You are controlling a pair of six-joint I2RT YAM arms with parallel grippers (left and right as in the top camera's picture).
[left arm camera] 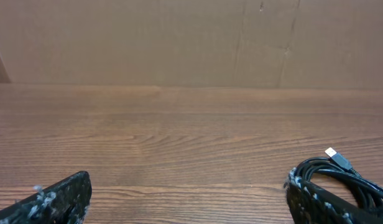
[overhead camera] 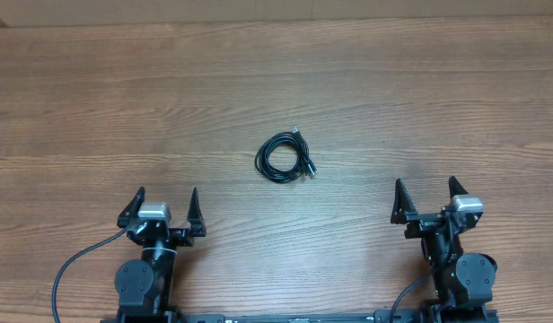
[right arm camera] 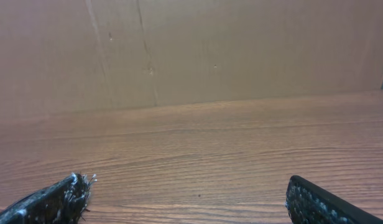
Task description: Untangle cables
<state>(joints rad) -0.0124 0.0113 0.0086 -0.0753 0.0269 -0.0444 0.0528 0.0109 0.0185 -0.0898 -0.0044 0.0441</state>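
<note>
Wide open and empty, the left gripper [overhead camera: 166, 199] was held raised near the front edge of the table [overhead camera: 276, 63], its arm folded back on its base and its fingers pointed out across the wood. Further out and to its right, near the middle of the table, the cables [overhead camera: 285, 157] were found wound in one small tight coil, with plug ends poking out on the coil's right side. In the left wrist view the coil was partly hidden behind that gripper's right finger. The right gripper [overhead camera: 425, 190] was likewise spread wide with nothing held, its arm folded in the same way, and no cable was shown in its wrist view. A first reach was judged to be the step in hand. It would be done well if the coil were gripped at one side while a plug end was drawn outward slowly by the other gripper. Fingertips would have to be lowered right to the wood, since the cord lay flat.
</note>
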